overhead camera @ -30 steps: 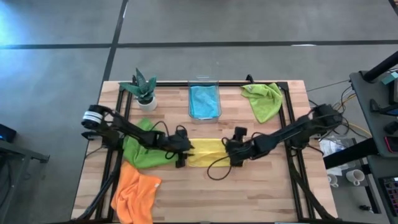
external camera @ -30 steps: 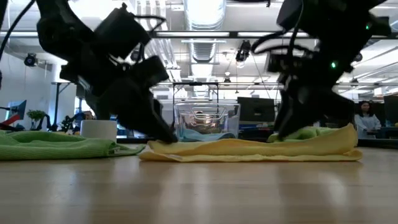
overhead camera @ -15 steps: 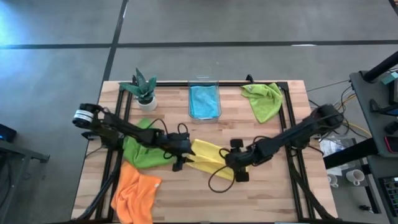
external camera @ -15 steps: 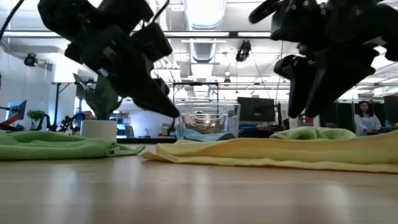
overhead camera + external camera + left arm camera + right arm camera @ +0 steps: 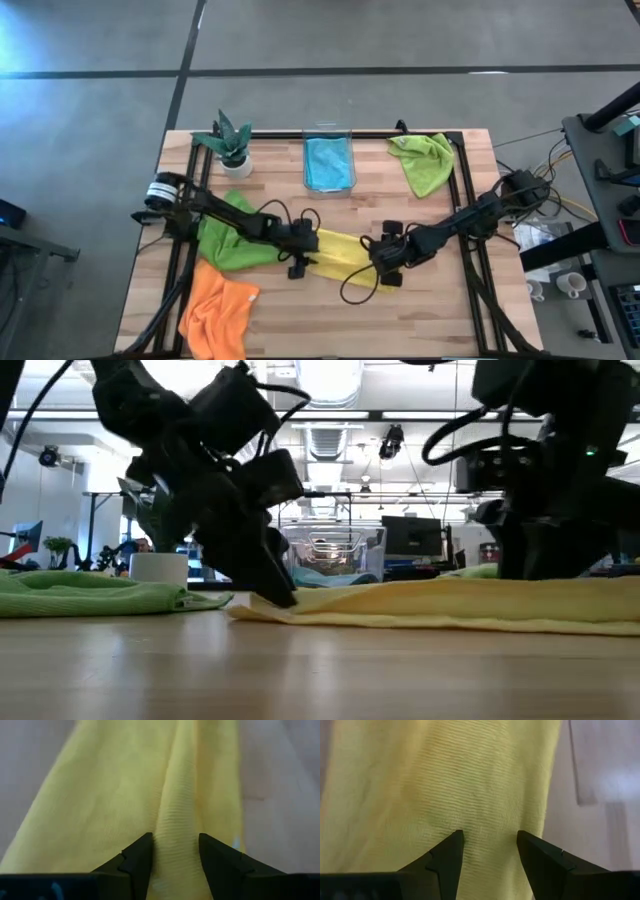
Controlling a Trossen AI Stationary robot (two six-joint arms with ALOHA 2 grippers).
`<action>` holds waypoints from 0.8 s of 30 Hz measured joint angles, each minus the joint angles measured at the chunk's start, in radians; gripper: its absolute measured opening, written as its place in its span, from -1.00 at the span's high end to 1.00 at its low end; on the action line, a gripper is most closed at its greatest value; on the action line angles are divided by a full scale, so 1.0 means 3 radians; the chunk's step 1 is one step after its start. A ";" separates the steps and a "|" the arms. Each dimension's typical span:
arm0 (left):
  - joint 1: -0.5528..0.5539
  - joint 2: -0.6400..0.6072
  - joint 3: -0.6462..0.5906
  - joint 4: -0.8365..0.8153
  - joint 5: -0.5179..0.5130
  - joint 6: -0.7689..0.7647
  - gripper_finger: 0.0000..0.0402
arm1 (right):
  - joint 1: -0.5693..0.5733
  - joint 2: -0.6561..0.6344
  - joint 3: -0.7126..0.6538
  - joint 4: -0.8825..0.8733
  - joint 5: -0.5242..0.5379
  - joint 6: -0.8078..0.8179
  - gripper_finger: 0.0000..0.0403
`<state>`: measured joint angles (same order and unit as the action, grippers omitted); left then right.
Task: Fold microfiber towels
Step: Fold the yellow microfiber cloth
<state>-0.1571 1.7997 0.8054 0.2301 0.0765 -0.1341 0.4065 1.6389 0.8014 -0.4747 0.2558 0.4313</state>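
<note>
The yellow towel (image 5: pixel 345 258) lies folded and slanted on the table's middle, flat on the wood in the low view (image 5: pixel 430 605). My left gripper (image 5: pixel 303 252) is down at its left end, part open around a raised ridge of the cloth (image 5: pixel 175 845). My right gripper (image 5: pixel 385 262) is down on its right part, part open with the cloth (image 5: pixel 490 845) between its fingers. The darker green towel (image 5: pixel 230 240) and the orange towel (image 5: pixel 218 312) lie at the left. The lime green towel (image 5: pixel 422 160) lies at the far right. The blue towel (image 5: pixel 328 163) lies in the clear bin. My left gripper has a raised fold (image 5: pixel 176 820) at the yellow towel's left end between its two fingers. The fingers slant down from the table's left (image 5: pixel 280 588). The towel lies on the table. My right gripper has yellow cloth (image 5: pixel 487 827) between its two fingers, near the towel's right end. It comes from above; the towel lies on the table.
A small potted plant (image 5: pixel 232 145) stands at the far left. The clear bin (image 5: pixel 328 133) stands at the far middle. A black cable loop (image 5: pixel 352 290) lies near the yellow towel's near side. Bare wood shows along the near edge at the right.
Both grippers rose above the yellow towel half a second ago and have come down on it again. The left went a little toward the near edge, and so did the right. The towel has turned; its right end lies nearer the near edge.
</note>
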 joint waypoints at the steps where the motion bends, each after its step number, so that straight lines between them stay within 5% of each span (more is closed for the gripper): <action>1: -0.0031 -0.0030 0.0037 -0.0178 0.0003 -0.0014 0.27 | -0.0005 0.0008 -0.0004 -0.0059 0.0005 -0.0030 0.09; 8: -0.0173 -0.0299 0.0313 -0.1330 0.0316 -0.0043 0.27 | -0.0083 -0.0046 -0.0023 -0.0595 0.0305 -0.0307 0.08; 13: -0.0203 -0.0557 0.0303 -0.0776 0.0522 0.0025 0.27 | -0.0139 -0.0160 -0.0049 -0.0625 0.0366 -0.0342 0.09; 20: -0.0102 -0.0333 0.0228 -0.0094 -0.0648 0.0138 0.27 | -0.0114 -0.0246 -0.0007 -0.0684 0.0290 -0.0316 0.08; 24: 0.0008 -0.0018 0.0228 0.0071 -0.0825 0.0135 0.27 | -0.0093 -0.0416 0.0092 -0.0635 -0.0019 -0.0001 0.09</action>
<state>-0.1548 1.7944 0.8739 0.2515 -0.1711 -0.0935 0.3786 1.5141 0.8290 -0.6652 0.2501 0.4309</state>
